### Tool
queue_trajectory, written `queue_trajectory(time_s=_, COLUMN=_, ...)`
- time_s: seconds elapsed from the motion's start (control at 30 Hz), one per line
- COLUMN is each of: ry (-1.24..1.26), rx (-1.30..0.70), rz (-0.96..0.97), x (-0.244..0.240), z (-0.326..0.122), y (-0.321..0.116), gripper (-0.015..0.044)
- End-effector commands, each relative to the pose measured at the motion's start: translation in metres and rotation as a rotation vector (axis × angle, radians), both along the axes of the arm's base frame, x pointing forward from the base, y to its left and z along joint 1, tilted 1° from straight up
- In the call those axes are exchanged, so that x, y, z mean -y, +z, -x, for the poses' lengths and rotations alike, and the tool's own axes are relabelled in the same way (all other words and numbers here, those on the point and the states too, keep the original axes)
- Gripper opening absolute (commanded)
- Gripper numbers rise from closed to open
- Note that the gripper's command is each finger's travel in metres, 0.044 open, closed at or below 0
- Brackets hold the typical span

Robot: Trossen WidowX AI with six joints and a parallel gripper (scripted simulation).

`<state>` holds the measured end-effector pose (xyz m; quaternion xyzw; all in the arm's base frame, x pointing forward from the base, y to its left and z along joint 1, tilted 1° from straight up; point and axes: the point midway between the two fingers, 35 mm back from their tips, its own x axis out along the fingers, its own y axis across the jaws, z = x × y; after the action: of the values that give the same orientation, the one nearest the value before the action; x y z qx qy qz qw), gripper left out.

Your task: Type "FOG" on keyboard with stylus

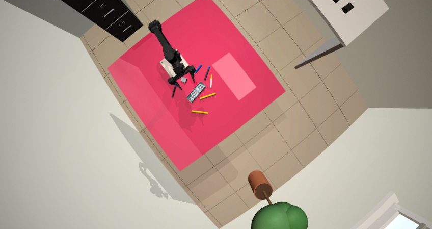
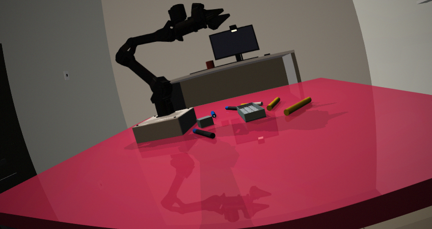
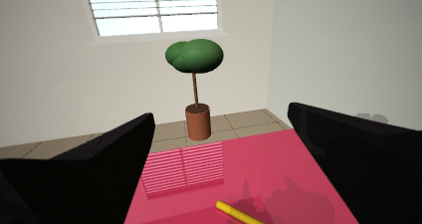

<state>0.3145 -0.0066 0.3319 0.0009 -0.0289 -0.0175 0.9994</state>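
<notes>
The keyboard sits on the pink desk, near the middle of the top view and right of centre in the exterior view. The step in hand looks to be fetching a stylus; none is held, so typing cannot have started from this pose. The gripper is wide open, with nothing between its fingers.

Several pen-like sticks lie about the keyboard, and which is the intended stylus cannot be told. One yellow stick lies below the keyboard in the top view and shows at the bottom edge of the wrist view. The next move calls for choosing a stick, lowering over it with the fingers astride its barrel, and closing firmly enough to withstand pressing F, O and G.

The arm is raised well above the desk, its elbow bent back towards the left of the exterior view. The forearm reaches right, and the fingers point roughly level at upper centre, so the wrist would need to pitch down.
</notes>
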Motion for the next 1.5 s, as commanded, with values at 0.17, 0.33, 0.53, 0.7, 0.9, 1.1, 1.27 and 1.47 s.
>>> queue_trajectory(time_s=0.17, ry=0.041, rx=-0.323, rz=0.034, x=-0.012, z=-0.038, y=-0.065, gripper=0.0282)
queue_trajectory(time_s=0.33, ry=0.097, rx=-0.683, rz=0.081, x=-0.028, z=-0.057, y=-0.143, gripper=0.0151)
queue_trajectory(time_s=0.53, ry=0.173, rx=-1.116, rz=0.150, x=-0.045, z=-0.049, y=-0.232, gripper=0.0000)
queue_trajectory(time_s=0.7, ry=0.241, rx=-1.476, rz=0.213, x=-0.056, z=-0.022, y=-0.294, gripper=0.0000)
queue_trajectory(time_s=0.9, ry=0.261, rx=-1.579, rz=0.232, x=-0.058, z=-0.012, y=-0.308, gripper=0.0000)
queue_trajectory(time_s=1.1, ry=0.261, rx=-1.579, rz=0.232, x=-0.058, z=-0.012, y=-0.308, gripper=0.0000)
queue_trajectory(time_s=1.27, ry=0.256, rx=-1.576, rz=0.232, x=-0.013, z=-0.028, y=-0.307, gripper=0.0000)
queue_trajectory(time_s=1.47, ry=0.255, rx=-1.578, rz=0.237, x=0.006, z=-0.032, y=-0.307, gripper=0.0000)
